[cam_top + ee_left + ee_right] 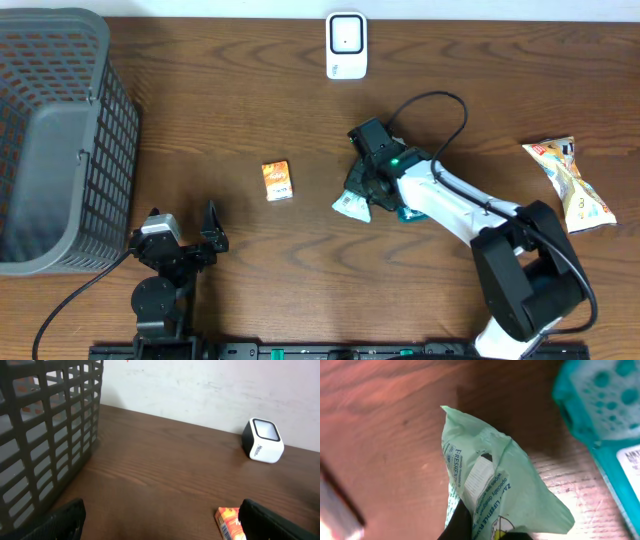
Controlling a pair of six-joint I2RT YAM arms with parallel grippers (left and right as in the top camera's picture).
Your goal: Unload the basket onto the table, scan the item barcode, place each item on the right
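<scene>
Green packet (crumpled) in right claw, beside teal pack

You see a gray basket at the tabletop's far left corner, a small orange box near the middle, and a snack bag by the right edge.

- Table: brown wood with darker grain lines.
- Basket: dark grey, with open square-grid walls.
- Barcode scanner: white body, black face.
- Small box: orange.
- Packet: pale mint green, dark green lettering, white label panel.
- Teal package: teal, dotted pattern.
- Snack bag: white and yellow, red at one end.
</scene>
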